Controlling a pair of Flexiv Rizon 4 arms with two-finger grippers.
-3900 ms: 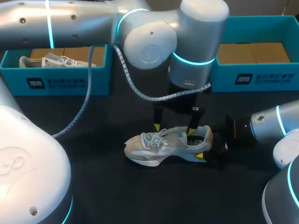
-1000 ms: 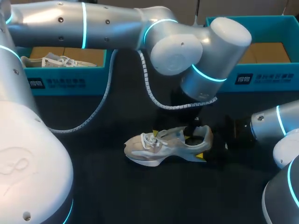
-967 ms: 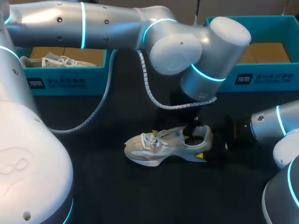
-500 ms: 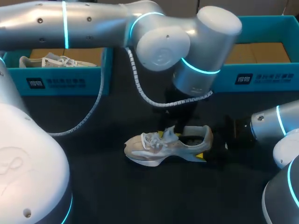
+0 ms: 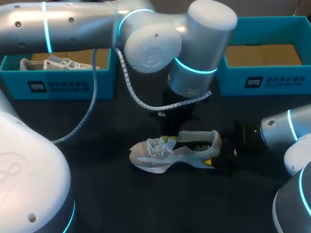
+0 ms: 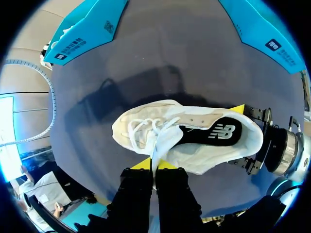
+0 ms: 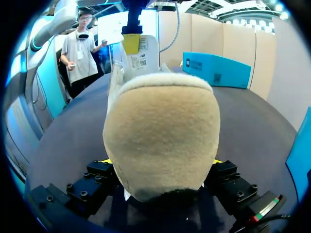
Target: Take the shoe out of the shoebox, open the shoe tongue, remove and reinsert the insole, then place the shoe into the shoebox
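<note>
Your shoe [image 5: 175, 150] sits upright mid-table [image 5: 121, 204], toe to 9 o'clock and heel to 3 o'clock, where your right gripper [image 7: 160, 165] clamps the heel from both sides, while your left gripper [image 6: 154, 165], fingers narrow, pinches the tongue [image 6: 165, 138] from 12 o'clock.

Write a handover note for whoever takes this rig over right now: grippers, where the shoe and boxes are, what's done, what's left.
Left gripper: shut on the tongue.
Right gripper: shut on the shoe at its heel, holding it upright on the table.
Boxes: left shoebox holds a second shoe; right shoebox shows no shoe.
Done: shoe out of the box, tongue gripped.
Left: pull the tongue open, take out the insole, which lies inside the shoe, reinsert it, then box the shoe.
</note>
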